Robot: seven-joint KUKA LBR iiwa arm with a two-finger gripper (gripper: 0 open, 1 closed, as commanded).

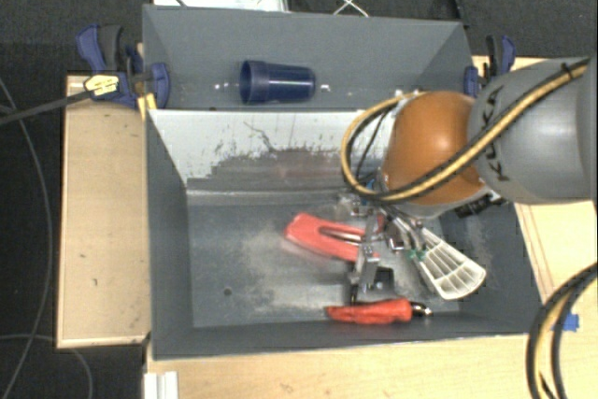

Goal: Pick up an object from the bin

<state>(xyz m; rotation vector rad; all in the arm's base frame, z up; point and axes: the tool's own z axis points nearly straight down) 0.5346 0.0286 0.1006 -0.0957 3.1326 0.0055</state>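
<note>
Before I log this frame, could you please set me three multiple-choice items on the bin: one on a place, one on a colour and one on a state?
1. Where does the blue cup lie?
A. at the far side of the bin, away from the gripper
B. directly under the gripper
C. against the near wall

2. What colour is the handle of the slim tool by the bin's near wall?
A. green
B. red
C. yellow

3. How does the blue cup rest?
A. upright, mouth up
B. upside down
C. on its side

Answers:
1 A: the cup lies high on the far slope, well to the left of the arm.
2 B: the tool's handle is plainly red.
3 C: the cup's length runs across the view, not up from the surface.
</note>
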